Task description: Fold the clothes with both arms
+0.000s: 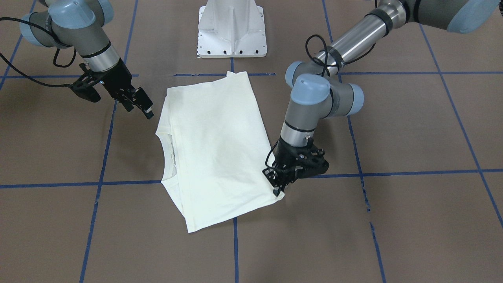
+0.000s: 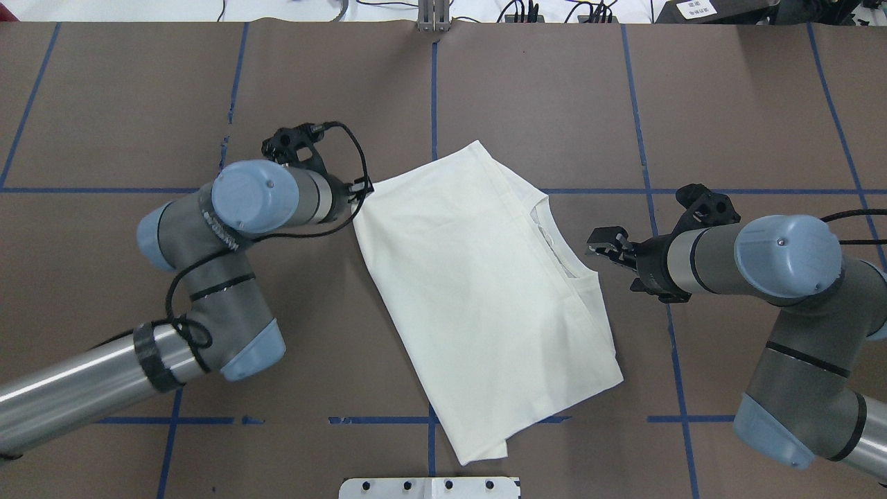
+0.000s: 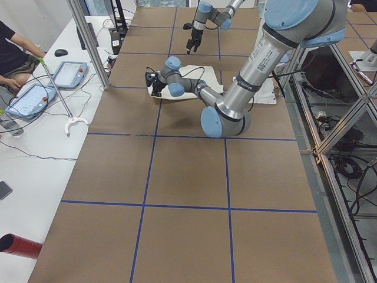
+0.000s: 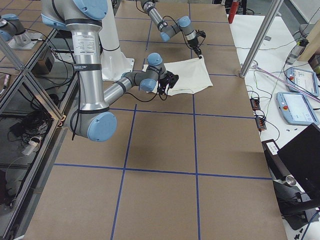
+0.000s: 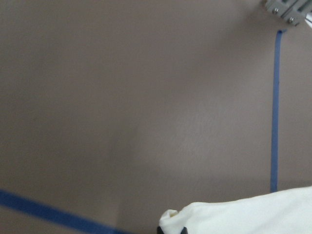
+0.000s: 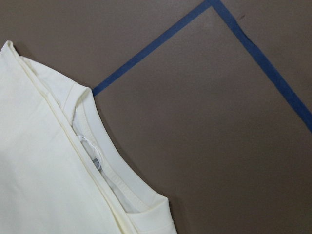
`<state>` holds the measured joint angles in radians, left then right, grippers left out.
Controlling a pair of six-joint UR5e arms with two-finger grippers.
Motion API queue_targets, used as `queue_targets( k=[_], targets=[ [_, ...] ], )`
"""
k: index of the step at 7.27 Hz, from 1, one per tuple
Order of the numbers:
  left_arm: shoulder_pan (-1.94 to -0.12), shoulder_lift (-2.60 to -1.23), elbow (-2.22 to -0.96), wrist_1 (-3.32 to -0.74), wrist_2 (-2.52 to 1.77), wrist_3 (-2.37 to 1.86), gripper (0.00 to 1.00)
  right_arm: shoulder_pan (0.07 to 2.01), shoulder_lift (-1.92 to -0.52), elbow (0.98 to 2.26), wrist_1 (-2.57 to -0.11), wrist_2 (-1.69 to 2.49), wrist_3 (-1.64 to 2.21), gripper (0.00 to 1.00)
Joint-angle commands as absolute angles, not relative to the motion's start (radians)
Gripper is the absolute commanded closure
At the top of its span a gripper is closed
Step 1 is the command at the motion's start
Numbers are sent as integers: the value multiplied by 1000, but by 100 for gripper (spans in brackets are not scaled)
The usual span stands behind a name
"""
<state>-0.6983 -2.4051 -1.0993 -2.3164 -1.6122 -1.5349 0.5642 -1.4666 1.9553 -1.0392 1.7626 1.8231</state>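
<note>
The cream shirt [image 1: 216,149] lies folded on the brown table, plain side up, with its ribbed neckline [image 2: 561,253] towards my right arm. No print shows. My left gripper [image 2: 362,188] sits low at the shirt's far corner [image 1: 278,190] and looks shut on it. The left wrist view shows that corner bunched [image 5: 195,214] at a black fingertip. My right gripper [image 2: 594,248] is open and empty, above the table just beside the neckline [image 6: 117,165] and not touching it. It also shows in the front view [image 1: 147,112].
The white pedestal base [image 1: 232,31] stands at the robot's side of the table. Blue tape lines [image 2: 433,104] grid the brown surface. A side table with tablets [image 3: 68,73], a metal pole [image 3: 88,41] and a seated person [image 3: 12,53] lie beyond the far edge.
</note>
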Motion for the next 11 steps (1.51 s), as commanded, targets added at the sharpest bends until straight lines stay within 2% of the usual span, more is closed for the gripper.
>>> queue_targets(
  k=[1,2,4,5,6,8,11],
  targets=[
    [-738,-2511,-929,-2436,-1629,-1539,61,552,-1447,1956,-1037,1763,1828,0],
    [-733,-2478,-1025,-2434,-1652,-1542,46,540,-1430,1954,-1038,1761,1830,0],
    [-726,-2274,-1319,-2425,-1776,-1565,46,488,-1387,1947,-1054,1721,1838,0],
    [-726,-2199,-1422,-2410,-1805,-1565,46,439,-1378,1944,-1054,1700,1914,0],
    [-727,-2175,-1460,-2404,-1805,-1569,45,384,-1340,1944,-1087,1662,1981,0],
    [-729,-2169,-1465,-2404,-1805,-1572,45,289,-1220,1942,-1352,1586,1993,0],
    [-727,-2158,-1463,-2404,-1802,-1572,45,275,-1216,1901,-1358,1510,1990,2]
  ],
)
